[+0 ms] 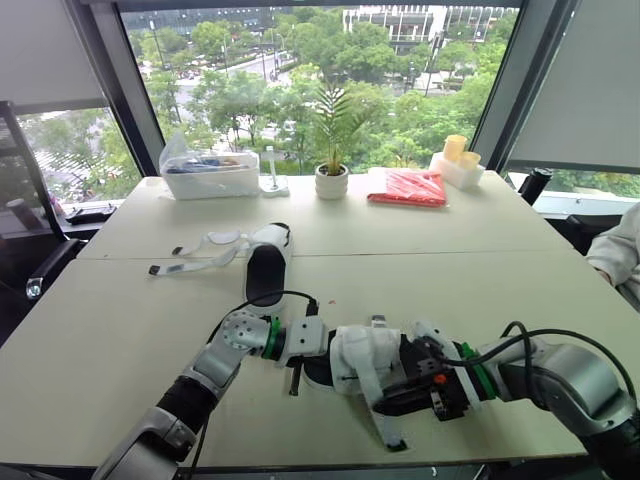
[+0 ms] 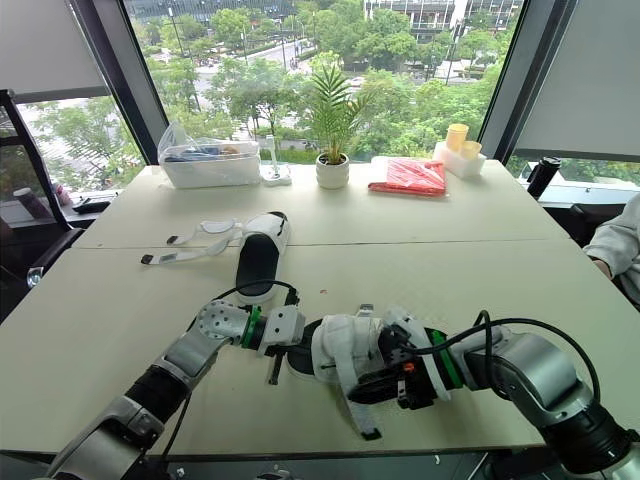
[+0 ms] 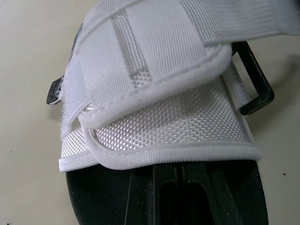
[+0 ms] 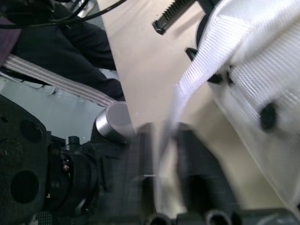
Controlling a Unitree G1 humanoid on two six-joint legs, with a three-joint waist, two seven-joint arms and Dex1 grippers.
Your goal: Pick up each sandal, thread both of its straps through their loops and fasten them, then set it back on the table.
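Right tool [image 1: 392, 398] is clamping white woven sandal's [image 1: 360, 360] limp strap [image 4: 197, 75]; left tool is shut. Stiff sole [image 3: 93, 197] is offering firmer hold.

Daylight from tall windows [image 1: 300, 60] falls on a wide pale table [image 1: 450, 250], its far edge lined with a bin [image 1: 210, 175], a plant [image 1: 332, 150] and a red bag [image 1: 408, 186], trees [image 1: 240, 95] outside.

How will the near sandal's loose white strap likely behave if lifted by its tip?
The strap is thin woven webbing, held up between the right tool's fingers, so it would probably flop and bend rather than hold its shape. It looks light for its length. Its textured weave likely resists slipping.
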